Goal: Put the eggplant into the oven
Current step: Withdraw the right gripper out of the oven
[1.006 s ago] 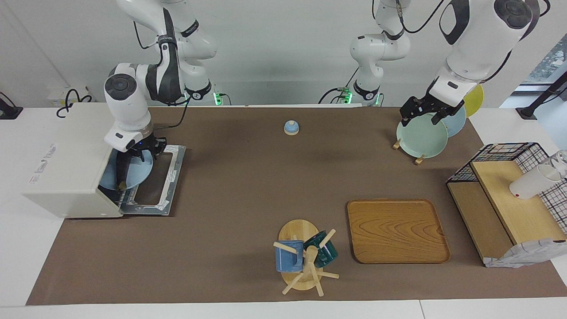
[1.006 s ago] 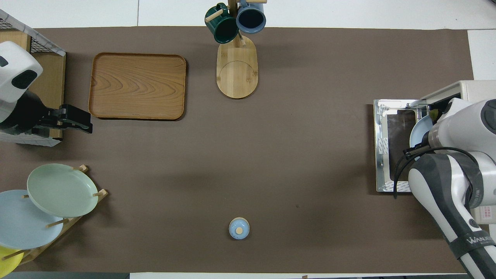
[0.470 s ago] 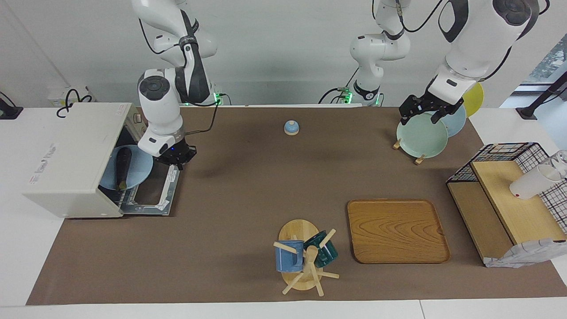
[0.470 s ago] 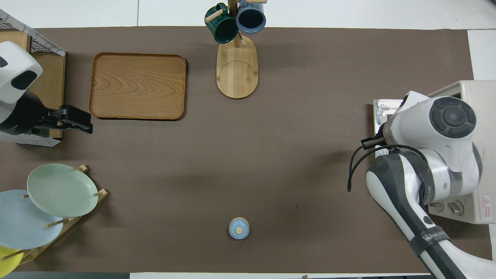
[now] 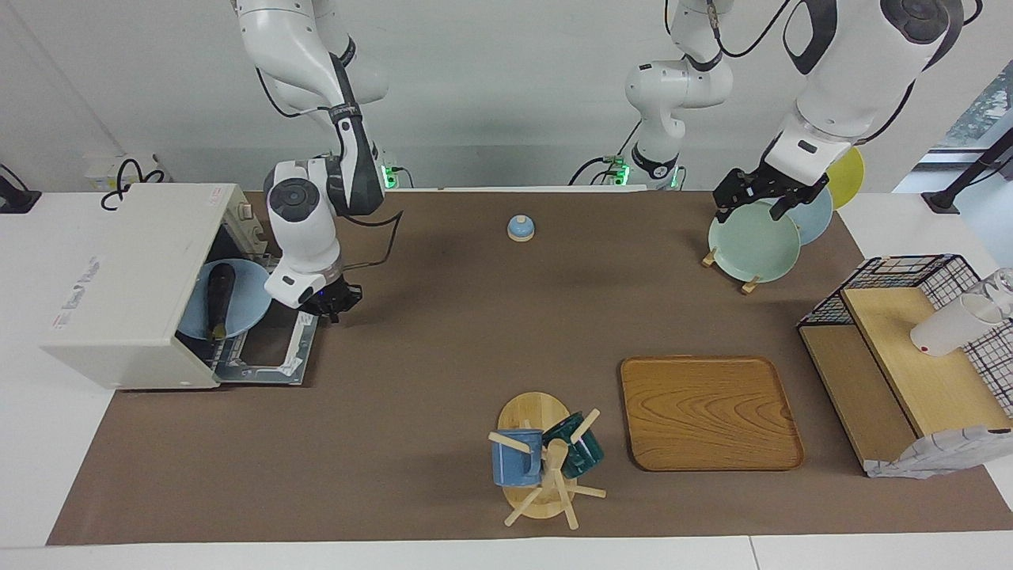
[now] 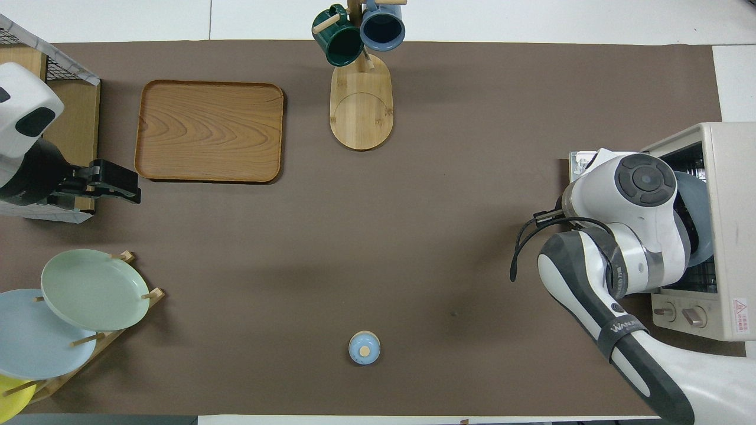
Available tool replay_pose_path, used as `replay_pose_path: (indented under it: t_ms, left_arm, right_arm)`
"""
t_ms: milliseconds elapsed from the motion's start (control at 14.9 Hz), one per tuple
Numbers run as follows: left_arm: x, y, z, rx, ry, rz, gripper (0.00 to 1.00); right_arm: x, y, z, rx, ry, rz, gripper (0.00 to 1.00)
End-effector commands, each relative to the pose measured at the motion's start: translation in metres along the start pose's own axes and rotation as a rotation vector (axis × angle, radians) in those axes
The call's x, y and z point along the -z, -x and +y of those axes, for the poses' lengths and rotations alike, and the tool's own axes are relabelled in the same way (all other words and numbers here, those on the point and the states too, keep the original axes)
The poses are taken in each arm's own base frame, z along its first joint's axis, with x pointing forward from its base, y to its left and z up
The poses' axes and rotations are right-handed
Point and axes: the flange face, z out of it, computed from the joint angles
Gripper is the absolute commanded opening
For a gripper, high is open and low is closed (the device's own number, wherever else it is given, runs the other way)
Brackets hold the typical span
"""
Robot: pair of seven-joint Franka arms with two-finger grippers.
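Observation:
The dark eggplant [image 5: 219, 298] lies on a light blue plate [image 5: 245, 309] in the mouth of the off-white oven [image 5: 119, 277]. The oven's door [image 5: 277, 352] is folded down flat on the table. My right gripper [image 5: 335, 303] is shut and empty. It hangs over the door's outer edge, apart from the plate. In the overhead view the right arm covers the eggplant, and only part of the plate [image 6: 696, 236] shows inside the oven [image 6: 729, 224]. My left gripper [image 5: 752, 207] waits open high above the table near the wooden tray, holding nothing.
A plate rack [image 5: 756, 245] stands near the left arm's base. A wooden tray [image 5: 708, 412], a mug tree with two mugs [image 5: 546, 463], a wire-and-wood shelf [image 5: 902, 372] with a white cup [image 5: 950, 326], and a small blue knobbed lid [image 5: 520, 228] are on the brown mat.
My right gripper has let go of the eggplant, pulled out of the oven mouth, shut, and moved out past the door. The eggplant stays on the plate. The left arm has hardly moved.

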Motion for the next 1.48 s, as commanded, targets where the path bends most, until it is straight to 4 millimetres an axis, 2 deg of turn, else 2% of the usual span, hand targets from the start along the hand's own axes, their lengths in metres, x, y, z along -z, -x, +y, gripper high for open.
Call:
replay_pose_path:
  t_ms: [0,134,403,604,1073,1208,1409]
  left_arm:
    - [0.002,0.005,-0.004,0.005,0.007,0.009,1.00]
    - [0.002,0.005,-0.004,0.005,0.007,0.009,1.00]
    - [0.002,0.005,-0.006,0.011,0.008,0.009,1.00]
    - [0.001,0.004,-0.006,0.012,0.008,0.007,1.00]
    - [0.002,0.005,-0.006,0.011,0.008,0.009,1.00]
    - [0.002,0.005,-0.006,0.011,0.008,0.009,1.00]
    - [0.002,0.005,-0.006,0.011,0.008,0.009,1.00]
  right_arm:
    - [-0.009,0.003,-0.001,-0.007,0.000,-0.005,0.00]
    - [-0.013,0.002,0.001,0.052,0.071,-0.008,0.00]
    - [-0.013,0.003,0.001,0.038,0.093,-0.012,0.00]
    - [-0.013,0.004,0.002,0.093,0.149,-0.013,0.00]
    - [-0.013,0.005,0.006,0.104,0.162,-0.020,0.00]
    - [-0.008,0.006,0.006,0.178,0.251,-0.067,0.00]
    - [0.026,-0.009,0.018,0.219,0.293,-0.115,0.00]
